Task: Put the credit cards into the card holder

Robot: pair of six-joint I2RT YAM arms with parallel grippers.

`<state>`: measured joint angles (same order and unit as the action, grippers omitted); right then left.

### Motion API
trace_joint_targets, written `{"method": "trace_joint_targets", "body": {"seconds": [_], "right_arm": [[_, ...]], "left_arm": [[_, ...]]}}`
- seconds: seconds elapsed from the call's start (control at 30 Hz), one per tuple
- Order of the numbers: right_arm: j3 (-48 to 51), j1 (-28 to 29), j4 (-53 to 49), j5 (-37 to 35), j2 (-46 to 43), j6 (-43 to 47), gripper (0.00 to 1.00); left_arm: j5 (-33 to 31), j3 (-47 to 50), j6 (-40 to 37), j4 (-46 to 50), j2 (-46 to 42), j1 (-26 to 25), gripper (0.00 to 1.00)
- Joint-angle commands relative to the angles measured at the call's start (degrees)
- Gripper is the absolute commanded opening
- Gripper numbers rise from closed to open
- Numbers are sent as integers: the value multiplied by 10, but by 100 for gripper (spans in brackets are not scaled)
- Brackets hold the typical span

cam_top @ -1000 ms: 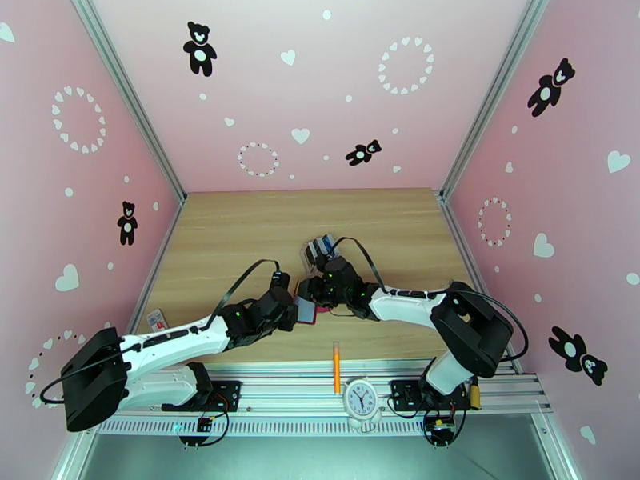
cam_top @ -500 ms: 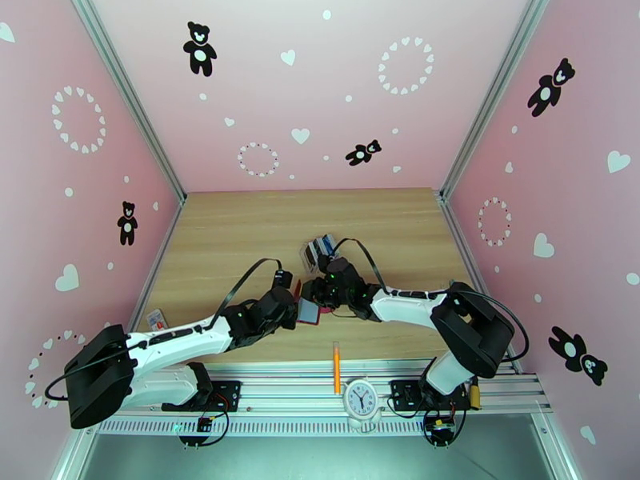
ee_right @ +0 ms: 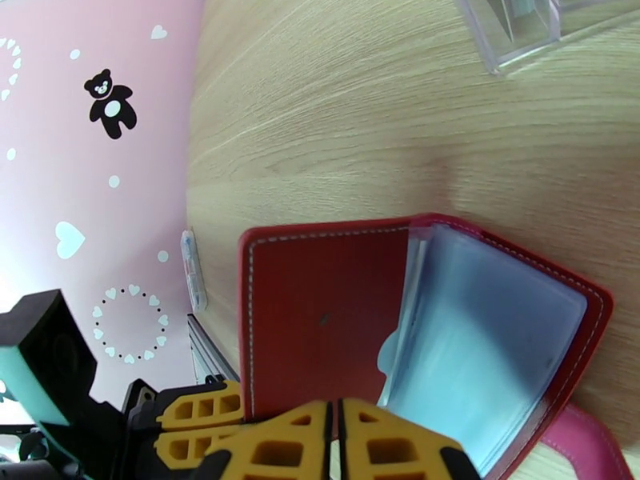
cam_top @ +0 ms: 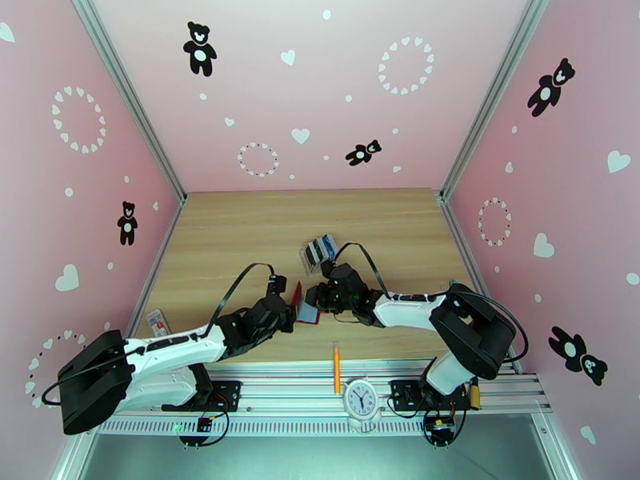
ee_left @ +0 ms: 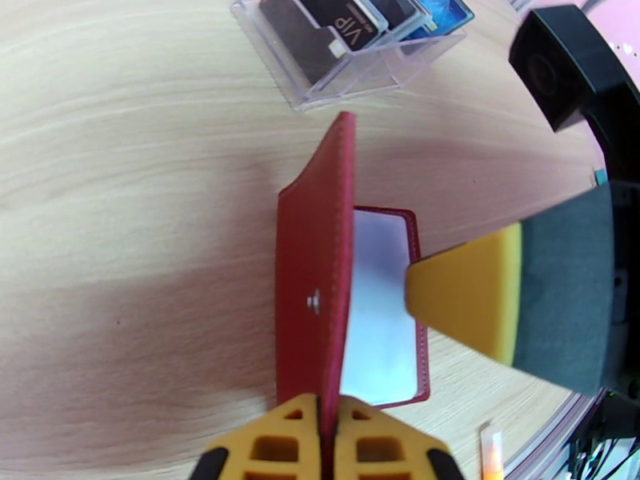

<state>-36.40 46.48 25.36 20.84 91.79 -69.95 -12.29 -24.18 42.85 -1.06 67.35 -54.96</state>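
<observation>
1. Top external: your left end effector (cam_top: pixel 292 308) and right end effector (cam_top: pixel 317 298) meet at the red card holder (cam_top: pixel 307 313), which lies on the worktop (cam_top: pixel 240 234). The clear rack (cam_top: pixel 309 256) holding the credit cards (cam_top: pixel 322 247) stands just beyond the card holder, apart from it.
2. Left wrist: your left end effector (ee_left: pixel 328 411) is clamped on the near edge of the card holder's (ee_left: pixel 316 258) cover, which stands upright. The other half lies flat with its pockets (ee_left: pixel 380 314) facing up. One of the right end effector's fingers (ee_left: pixel 468 302) touches them. A dark VIP card (ee_left: pixel 346 22) and a blue one (ee_left: pixel 444 8) sit in the rack beyond the card holder.
3. Right wrist: your right end effector's (ee_right: pixel 337 432) fingers are drawn together at the card holder's (ee_right: pixel 320 314) near edge. You cannot tell whether they pinch a leaf.
</observation>
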Motion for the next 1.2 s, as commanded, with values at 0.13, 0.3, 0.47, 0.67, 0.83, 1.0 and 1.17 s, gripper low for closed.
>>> {"method": "trace_joint_targets", "body": {"seconds": [0.13, 0.3, 0.47, 0.67, 0.83, 1.0, 1.17], "right_arm": [[-1, 3, 67, 18, 14, -13, 13], [-24, 12, 92, 27, 58, -24, 13], [-51, 26, 117, 34, 99, -38, 13], [-78, 41, 121, 38, 129, -42, 14], [-93, 47, 122, 42, 148, -46, 15], [-99, 54, 135, 44, 169, -52, 16], [-98, 57, 144, 42, 182, -58, 16]], "left_arm": [[-6, 50, 36, -36, -74, -5, 1], [-18, 52, 31, -9, -100, -4, 1], [-15, 68, 38, -15, -98, -4, 2], [-28, 78, 40, -5, -107, -4, 2], [-31, 83, 39, 8, -108, -2, 4], [-36, 80, 38, 23, -103, -1, 15], [-55, 64, 34, 71, -105, 2, 30]]}}
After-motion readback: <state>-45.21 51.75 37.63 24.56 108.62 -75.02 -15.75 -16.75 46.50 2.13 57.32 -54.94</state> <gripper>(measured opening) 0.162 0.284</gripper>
